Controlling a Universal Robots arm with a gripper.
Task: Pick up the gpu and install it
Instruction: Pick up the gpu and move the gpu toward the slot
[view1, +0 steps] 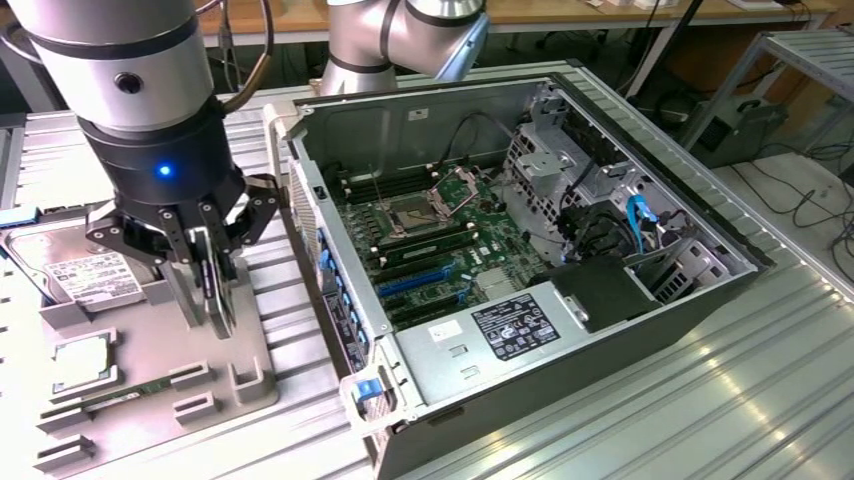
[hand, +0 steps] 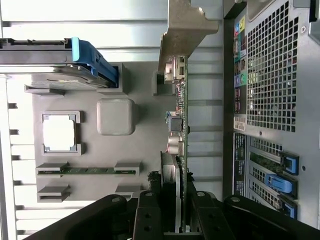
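Gripper (view1: 203, 278) is down over the grey tray (view1: 247, 352), jaws clamped on the gpu (hand: 180, 131). The card stands on edge between them, its long axis running out from the fingers to the bracket (hand: 185, 30). Whether it's seated or lifted, I can't quite tell. The open case (view1: 694, 300) is just beside, on the exterior view's right.

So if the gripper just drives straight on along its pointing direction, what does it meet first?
The gpu, standing on edge between its jaws. Beyond that, the gripper would likely meet the grey holder tray beneath; the gap is hard to judge.
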